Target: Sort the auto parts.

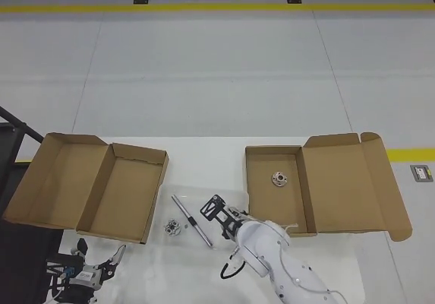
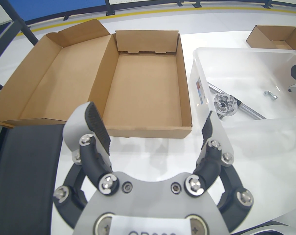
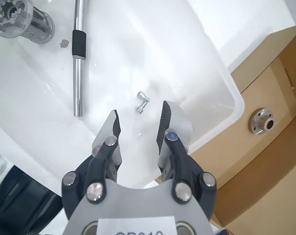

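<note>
Parts for sorting lie in a clear, glossy plastic bin (image 3: 236, 103) with rounded corners. It stands on the white bench (image 2: 162, 147) between two open corrugated cardboard boxes.

Bin contents:
- a slim chrome rod (image 3: 78, 74) with a black band around its middle;
- a grey metal splined hub (image 3: 13, 18) with a notched head, standing on end beside the rod;
- a small bright L-shaped fitting (image 3: 142, 101), apart from both.

The right box (image 3: 260, 167) holds a round flanged hub (image 3: 263, 122) with a centre bore and bolt holes. The left box (image 2: 148, 94) shows bare cardboard.

The right hand (image 3: 140, 113) hangs over the bin floor, partly open and empty, the fitting just ahead of its ribbed black pads (image 3: 163, 121). The left hand (image 2: 149, 111) is spread wide and empty above the bench at the left box's near wall.

The rod's far end is cut off in the right wrist view. The right pads do not touch the bin floor.
</note>
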